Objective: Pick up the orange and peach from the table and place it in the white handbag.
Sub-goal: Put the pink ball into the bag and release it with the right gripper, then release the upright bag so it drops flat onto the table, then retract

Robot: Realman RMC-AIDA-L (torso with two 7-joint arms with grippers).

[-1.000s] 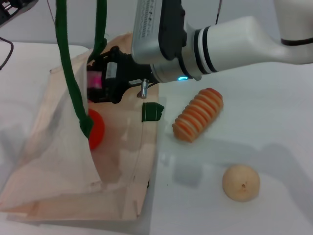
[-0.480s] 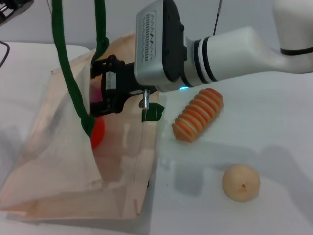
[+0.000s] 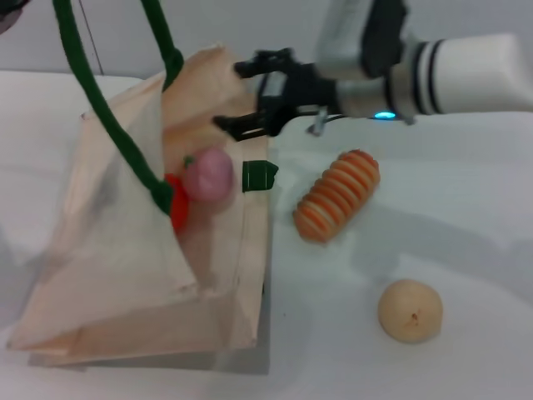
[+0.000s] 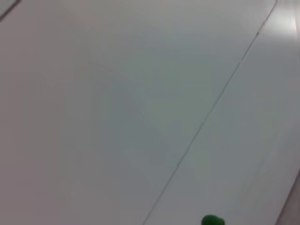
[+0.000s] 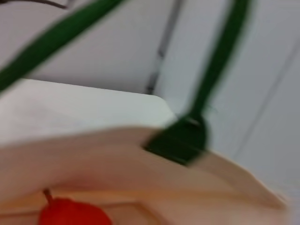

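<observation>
The white handbag (image 3: 125,275) lies on the table with its mouth held up by its dark green handles (image 3: 92,92), which run out of the top left of the head view. The peach (image 3: 209,175) rests inside the bag's mouth. It touches the orange (image 3: 178,207), which is partly hidden behind a handle. My right gripper (image 3: 241,96) is open and empty, just above and to the right of the bag's top edge. The right wrist view shows the orange (image 5: 70,213) inside the bag (image 5: 117,154). My left gripper is out of view.
A ribbed orange-and-cream oblong piece (image 3: 337,194) lies on the white table (image 3: 466,233) right of the bag. A beige round fruit (image 3: 409,311) sits nearer the front right. A green handle patch (image 3: 259,176) marks the bag's right edge.
My right gripper has let go of the peach and drawn back to the right, out of the bag. The peach now lies by the orange. The bag's mouth has shifted.
</observation>
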